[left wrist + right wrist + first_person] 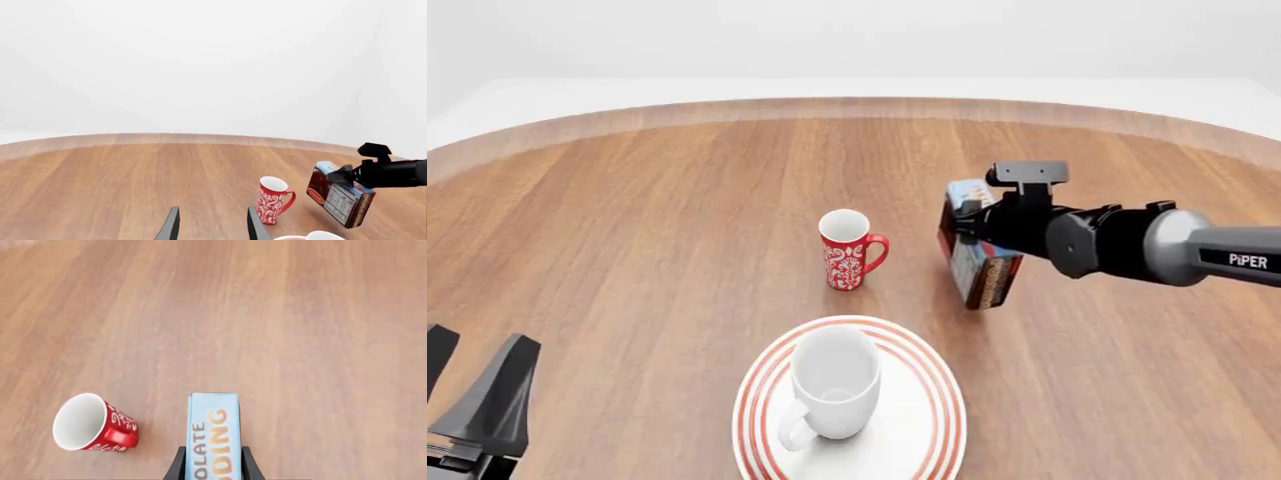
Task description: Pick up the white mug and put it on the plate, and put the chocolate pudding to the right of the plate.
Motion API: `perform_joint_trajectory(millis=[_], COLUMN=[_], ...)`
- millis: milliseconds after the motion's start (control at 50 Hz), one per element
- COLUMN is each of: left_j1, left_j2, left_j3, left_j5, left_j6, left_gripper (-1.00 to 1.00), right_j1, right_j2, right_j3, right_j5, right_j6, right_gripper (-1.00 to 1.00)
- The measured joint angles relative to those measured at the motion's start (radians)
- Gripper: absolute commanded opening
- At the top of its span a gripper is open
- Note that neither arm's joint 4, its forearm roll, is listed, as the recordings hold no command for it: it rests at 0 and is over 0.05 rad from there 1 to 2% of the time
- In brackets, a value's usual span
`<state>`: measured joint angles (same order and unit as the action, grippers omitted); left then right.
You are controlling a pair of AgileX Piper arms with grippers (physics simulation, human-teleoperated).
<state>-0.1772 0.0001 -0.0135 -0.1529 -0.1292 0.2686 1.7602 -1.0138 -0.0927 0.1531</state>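
Right gripper (977,240) clamping pudding box (977,258), carrying it twd plate's (941,400) right; mug (833,384) sitting on plate; left gripper (474,385) gaping, holding nothing.

Front overview; two low wrist views
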Motion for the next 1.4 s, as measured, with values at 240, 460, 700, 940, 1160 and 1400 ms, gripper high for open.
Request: perform_joint_trajectory(millis=[240,460,700,940,1160,1400], left_j1=[-0.001,-0.003,-0.003,-0.004,-0.006,-0.007], left_j2=[0.0,0.0,0.0,0.0,0.0,0.0], left_j3=[-0.001,-0.001,-0.001,0.0,0.0,0.001], left_j5=[0.001,0.0,0.0,0.0,-0.001,-0.002], left_j6=[-0.001,-0.001,0.0,0.001,0.005,0.006], left_gripper=[1.0,1.0,1.0,1.0,1.0,1.0], right_j1=[-0.007,-0.021,-0.041,-0.059,-0.071,-0.074], right_j2=[-0.062,-0.143,-0.24,-0.335,-0.429,-0.513], right_j3=[0.024,0.075,0.14,0.205,0.259,0.304], right_j5=[0.015,0.026,0.041,0.063,0.097,0.142], right_j6=[-0.006,-0.009,-0.01,-0.01,-0.01,-0.017], right_gripper=[-1.0,-1.0,-1.0,-1.0,-1.0,-1.0])
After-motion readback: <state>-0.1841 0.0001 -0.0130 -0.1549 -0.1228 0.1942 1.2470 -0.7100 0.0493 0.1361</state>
